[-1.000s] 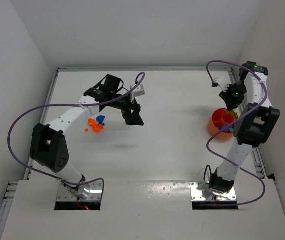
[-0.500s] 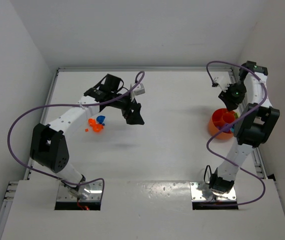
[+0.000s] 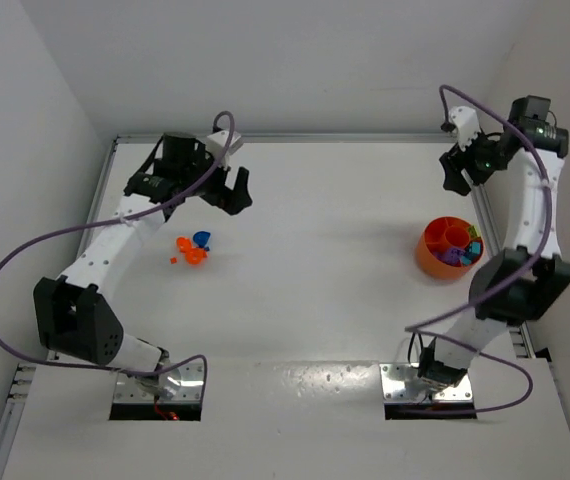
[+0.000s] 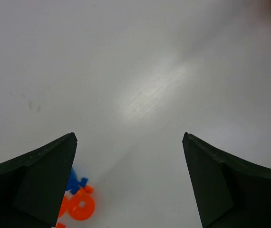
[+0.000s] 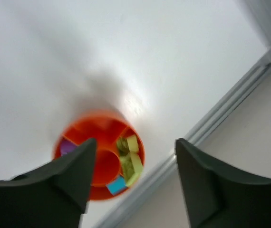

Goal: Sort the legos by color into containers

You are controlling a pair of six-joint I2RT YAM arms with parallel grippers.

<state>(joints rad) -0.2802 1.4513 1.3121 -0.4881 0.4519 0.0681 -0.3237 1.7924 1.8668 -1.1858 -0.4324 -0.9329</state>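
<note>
Legos [image 4: 80, 205] in orange and blue lie loose well below the left gripper [image 4: 129, 137], which is wide open and holds nothing. Purple, green and teal ones sit in the tub [image 5: 100, 118] below the right gripper [image 5: 135, 141], also wide open and empty. Some sorting looks left.

The loose legos [image 3: 193, 248] lie on the table [image 3: 325, 260], left side. The tub [image 3: 427, 264] stands at its right edge, holding more legos [image 3: 453, 256].

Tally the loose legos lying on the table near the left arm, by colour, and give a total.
Orange legos: 3, one of them tiny
Blue legos: 1
Total: 4
</note>
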